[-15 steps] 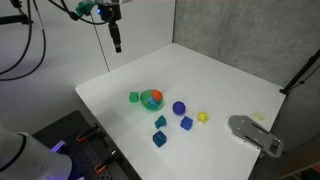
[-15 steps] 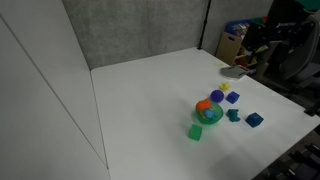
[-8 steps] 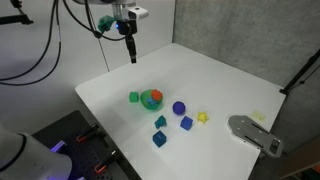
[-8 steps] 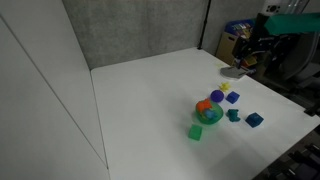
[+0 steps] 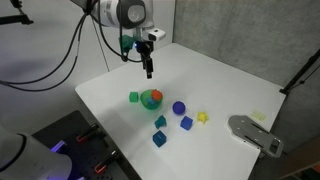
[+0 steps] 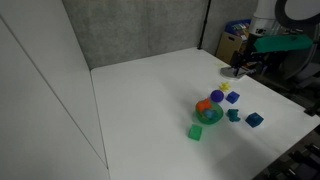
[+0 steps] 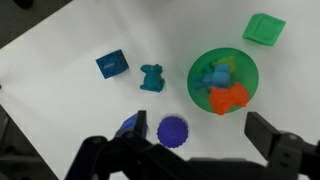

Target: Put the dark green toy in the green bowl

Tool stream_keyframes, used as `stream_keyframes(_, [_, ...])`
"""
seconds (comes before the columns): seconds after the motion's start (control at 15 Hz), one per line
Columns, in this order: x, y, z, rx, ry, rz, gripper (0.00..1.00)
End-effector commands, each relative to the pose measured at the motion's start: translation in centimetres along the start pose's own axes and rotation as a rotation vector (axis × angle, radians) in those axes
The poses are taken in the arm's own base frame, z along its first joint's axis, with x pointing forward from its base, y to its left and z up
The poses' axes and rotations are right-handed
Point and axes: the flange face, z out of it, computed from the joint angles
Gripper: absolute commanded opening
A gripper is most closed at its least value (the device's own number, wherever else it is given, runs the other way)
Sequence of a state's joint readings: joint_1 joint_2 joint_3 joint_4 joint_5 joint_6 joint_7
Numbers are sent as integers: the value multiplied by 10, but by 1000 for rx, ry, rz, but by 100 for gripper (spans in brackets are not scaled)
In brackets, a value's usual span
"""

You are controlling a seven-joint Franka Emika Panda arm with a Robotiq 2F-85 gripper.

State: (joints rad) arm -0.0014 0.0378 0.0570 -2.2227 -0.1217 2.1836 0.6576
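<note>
The gripper [image 5: 148, 70] hung in the air above the white surface [image 5: 220, 75], on the far side of the green bowl [image 5: 146, 99] from the toys as seen in an exterior view. In the wrist view the jaws stood wide apart with nothing between them, one finger [image 7: 100, 158] and the other at opposite sides of the lower edge.

The dark green toy [image 7: 152, 77] lay on the surface just beside the green bowl [image 7: 193, 72], apart from it and not inside. A bluer teal cube [image 7: 112, 64] lay beyond the toy, farther from the bowl. The bowl held an orange piece [image 7: 230, 98] and what looked like blue-green pieces, though their shapes were hard to make out.

A light green cube [image 7: 264, 28] sat near the bowl on the side away from the dark green toy. A purple ball [image 5: 179, 107] lay close to the bowl, with a blue cube [image 5: 186, 123] and a small yellow toy [image 5: 202, 117] a little farther out. In an exterior view the dark green toy [image 6: 233, 115] lay near the bowl [image 6: 212, 117], not touching it.
</note>
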Motion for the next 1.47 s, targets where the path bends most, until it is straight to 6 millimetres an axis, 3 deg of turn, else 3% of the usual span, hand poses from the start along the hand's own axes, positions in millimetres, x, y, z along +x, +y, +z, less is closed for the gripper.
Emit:
stream_keyframes(0.0, [26,13,23,82,-21,-54,100])
stream_keyframes(0.4, [56,40,63,129,-87,-139,100])
stream_keyframes(0.53, [61,46,68,118,-91,-142,100])
stream_keyframes(0.6, [50,44,69,110,-89,-126,100])
stream_keyframes(1.0, [59,46,75,93,-49,-119,100])
stream_keyframes(1.4, [77,58,123,86,-70,-126,100])
